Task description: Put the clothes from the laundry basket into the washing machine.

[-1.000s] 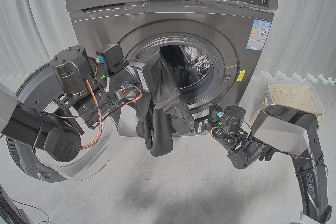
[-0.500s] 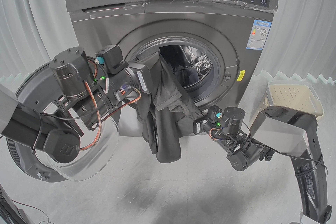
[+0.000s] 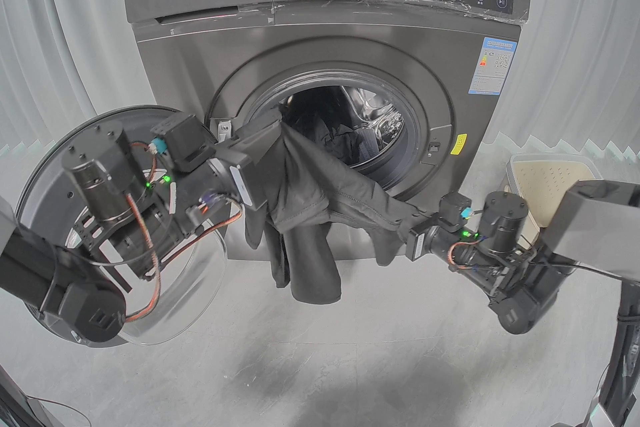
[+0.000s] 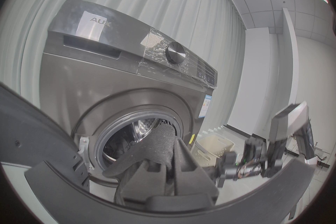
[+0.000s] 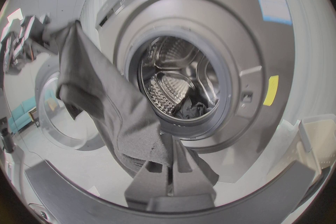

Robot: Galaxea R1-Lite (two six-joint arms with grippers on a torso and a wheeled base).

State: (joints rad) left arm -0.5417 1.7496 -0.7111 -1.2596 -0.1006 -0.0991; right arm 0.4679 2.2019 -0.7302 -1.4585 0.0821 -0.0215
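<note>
- While both arms hold the dark garment (image 3: 320,195), it hangs spread between them in front of the washing machine (image 3: 200,61), outside the drum (image 5: 168,84).
- Left gripper (image 3: 268,129): clenched on the garment's upper end, right at the left rim of the door opening. Cloth is draped over its fingers (image 4: 190,172).
- Right gripper (image 3: 408,229): clamped on the garment's other end, lower down and to the right of the opening, in front of the machine's lower front panel. In the right wrist view its jaws are pressed together with fabric pinched between them.
- The garment's top edge runs taut on a slant from the left gripper down to the right one. The rest hangs slack below the opening, clear of the floor.
- Door (image 3: 47,148) is swung fully open on the left, behind the left arm.
- A small pile of dark clothes (image 5: 190,109) lies at the bottom of the drum.
- Laundry basket (image 3: 553,178), cream plastic, sits on the floor just beside the machine on the right, partly hidden by the right arm. I cannot tell what it holds.
</note>
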